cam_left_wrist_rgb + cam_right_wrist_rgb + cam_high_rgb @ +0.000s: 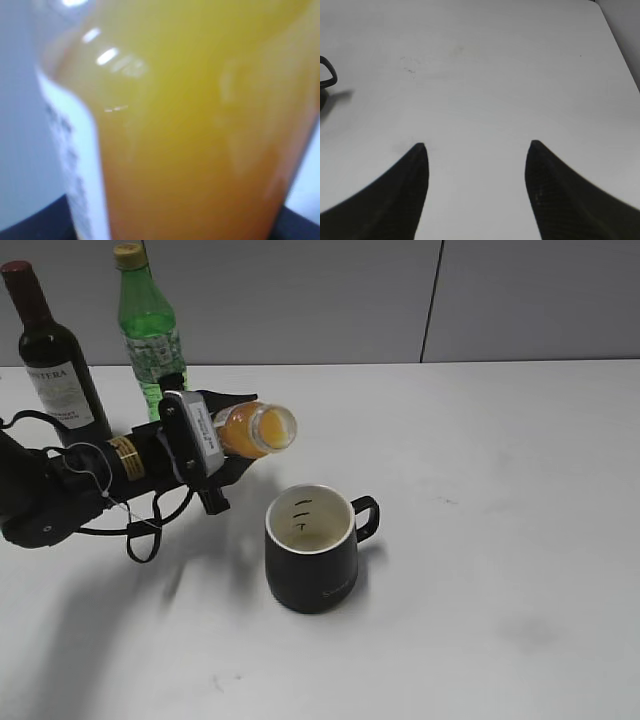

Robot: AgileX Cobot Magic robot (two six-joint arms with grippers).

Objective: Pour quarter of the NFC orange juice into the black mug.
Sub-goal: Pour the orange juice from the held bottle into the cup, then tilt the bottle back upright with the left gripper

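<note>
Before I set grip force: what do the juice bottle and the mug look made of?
NFC orange juice: clear, glossy plastic by the look; the juice shows through the wall and highlights glint on it. Black mug: probably glazed ceramic or coated metal, matte black outside, white inside; the pictures cannot settle which.

Slanted front overview, two wrist close-ups

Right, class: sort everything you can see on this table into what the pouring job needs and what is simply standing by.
Part of the job:
- NFC orange juice, tilted on its side, held by the left gripper
- black mug, upright on the table

Standing by:
- dark wine bottle, back left
- green plastic bottle, beside it
- right gripper, open over bare table
</note>
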